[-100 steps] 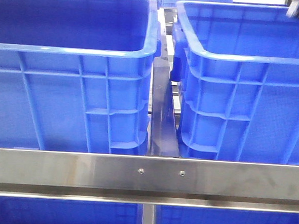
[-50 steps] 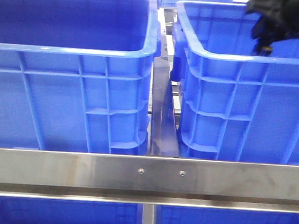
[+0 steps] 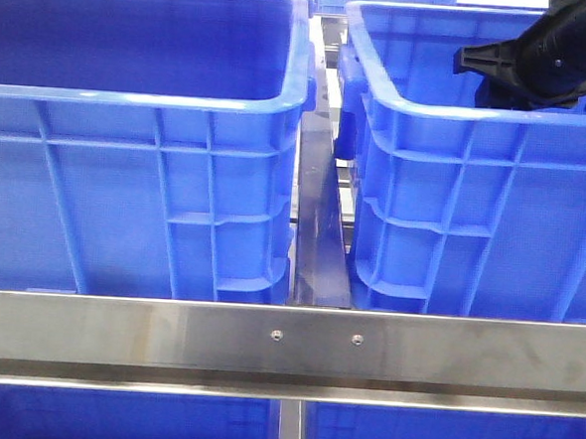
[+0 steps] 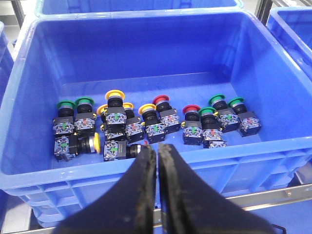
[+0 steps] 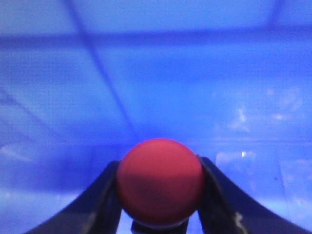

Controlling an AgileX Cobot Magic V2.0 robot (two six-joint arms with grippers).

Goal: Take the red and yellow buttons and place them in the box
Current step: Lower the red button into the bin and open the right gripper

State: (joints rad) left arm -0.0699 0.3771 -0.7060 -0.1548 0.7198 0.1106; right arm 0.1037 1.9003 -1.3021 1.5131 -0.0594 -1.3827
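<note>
1. Right pincer clamped on red button, arm inside the right-hand box, above its floor.
2. Left pincer closed, empty, hovering over the other crate holding the remaining buttons.
3. Risk: dome is round; grip may slip, or a high release may bounce it.

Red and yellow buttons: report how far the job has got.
Done: cannot tell; no view shows a button already placed in the box. In hand: the right gripper is shut on a red button, and the front view shows that arm over the right-hand crate. Left: red and yellow buttons lie among green ones in the supply crate under the left gripper, which is shut and holds nothing.
</note>
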